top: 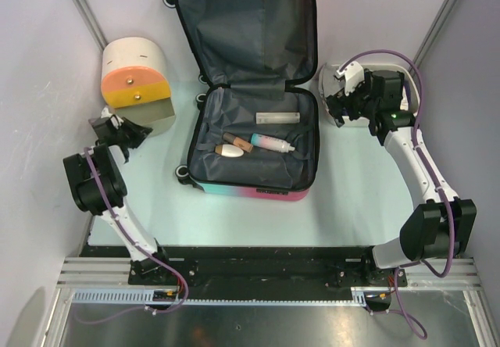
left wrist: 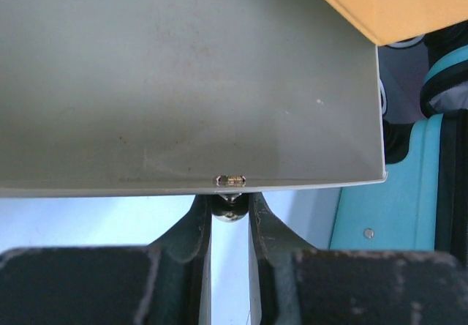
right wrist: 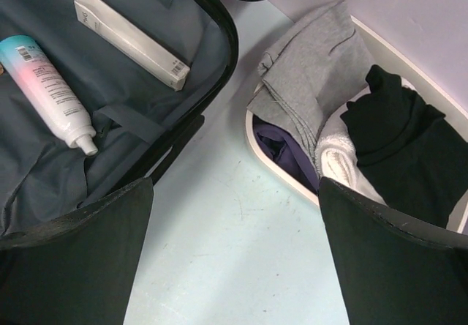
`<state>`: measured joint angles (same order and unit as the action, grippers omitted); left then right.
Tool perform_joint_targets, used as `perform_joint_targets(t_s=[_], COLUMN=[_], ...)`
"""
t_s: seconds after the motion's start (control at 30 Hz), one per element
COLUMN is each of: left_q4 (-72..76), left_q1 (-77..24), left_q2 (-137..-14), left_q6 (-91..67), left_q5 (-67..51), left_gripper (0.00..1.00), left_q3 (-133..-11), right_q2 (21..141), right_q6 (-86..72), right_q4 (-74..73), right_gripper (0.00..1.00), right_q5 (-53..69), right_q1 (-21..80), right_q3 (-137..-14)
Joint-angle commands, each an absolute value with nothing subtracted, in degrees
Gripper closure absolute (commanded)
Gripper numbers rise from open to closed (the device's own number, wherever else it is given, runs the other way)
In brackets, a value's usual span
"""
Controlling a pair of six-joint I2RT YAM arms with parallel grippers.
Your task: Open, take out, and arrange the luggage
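The luggage (top: 250,89) lies open mid-table, its lid propped back and the dark grey lining showing. In the lower half lie a white box (top: 277,118), a pink-teal tube (top: 272,142), a brown item (top: 238,141) and a white oval item (top: 229,151). The right wrist view shows the box (right wrist: 131,39) and the tube (right wrist: 47,91). My left gripper (top: 137,132) (left wrist: 230,206) is shut on the small metal knob (left wrist: 230,211) of the pulled-out drawer (top: 148,112). My right gripper (top: 337,112) (right wrist: 235,193) is open and empty over the table between the luggage and the basin.
The cream-and-orange drawer box (top: 134,69) stands at the back left. A white basin (top: 326,81) (right wrist: 285,175) right of the luggage holds grey, black, white and purple clothes. Walls close in on both sides.
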<state>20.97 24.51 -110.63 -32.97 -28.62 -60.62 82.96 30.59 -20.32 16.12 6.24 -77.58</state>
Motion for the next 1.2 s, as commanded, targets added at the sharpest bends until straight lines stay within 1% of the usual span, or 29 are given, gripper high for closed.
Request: perform_joint_targets(t_s=[0.0,0.03,0.07,0.17,0.2,0.23,0.27,0.3,0.43,0.63,0.7,0.77,0.87,1.0,1.17], left_q4=[22.41,22.41,22.41,22.41,22.41,22.33,22.06,21.36,18.73,10.12,5.73,3.0,1.42,-3.42,-5.45], left_q1=[24.35,24.35,24.35,24.35,24.35,24.35,24.43,24.35,24.35,23.73,22.42,20.67,19.6,18.37,15.82], left_q2=[-105.47,-105.12,-103.99,-101.17,-98.73,-97.57,-95.91,-93.1,-85.9,-75.52,-73.14,-69.19,-64.88,-63.11,-60.82], left_q6=[-33.22,-33.4,-33.4,-33.22,-32.96,-32.26,-31.91,-31.47,-27.35,-17.07,-11.81,-9.15,-6.68,-5.01,-3.43], left_q5=[-30.24,-30.23,-29.8,-28.13,-28.04,-28.04,-27.95,-27.78,-28.65,-32.25,-32.52,-32.87,-34.19,-34.45,-33.4], left_gripper=[0.79,0.67,0.48,0.33,0.31,0.26,0.18,0.15,0.1,0.11,0.11,0.11,0.11,0.11,0.11], left_q3=[-57.83,-57.4,-57.22,-55.55,-55.11,-54.06,-53.36,-52.65,-49.49,-47.73,-47.81,-47.38,-46.14,-46.93,-47.2], right_q2=[82.53,82.53,82.53,82.79,83.05,83.23,83.84,84.28,87.27,96.14,99.39,104.14,108.54,113.11,117.67], right_q6=[29.79,29.88,29.71,29.27,29.27,29.27,29.44,30.05,32.95,35.77,35.42,34.72,35.41,36.91,39.55], right_q4=[-20.56,-20.83,-21.09,-22.06,-22.76,-22.85,-23.2,-23.64,-25.22,-28.47,-30.23,-32.16,-32.43,-33.57,-33.84], right_gripper=[0.0,0.0,0.0,0.0,0.0,0.0,0.0,0.0,0.01,0.05,0.08,0.11,0.12,0.14,0.15], right_q5=[19.07,19.42,19.77,21.44,22.75,23.29,23.55,24.08,24.35,23.91,23.56,23.99,23.99,24.52,24.44], right_q1=[5.98,5.98,5.98,6.15,6.24,6.94,7.38,7.9,12.12,18.54,20.2,20.74,22.32,24.17,25.92], right_q3=[-79.54,-79.54,-79.54,-79.54,-79.54,-79.54,-79.63,-79.63,-80.51,-86.21,-88.84,-93.24,-96.32,-98.87,-99.05])
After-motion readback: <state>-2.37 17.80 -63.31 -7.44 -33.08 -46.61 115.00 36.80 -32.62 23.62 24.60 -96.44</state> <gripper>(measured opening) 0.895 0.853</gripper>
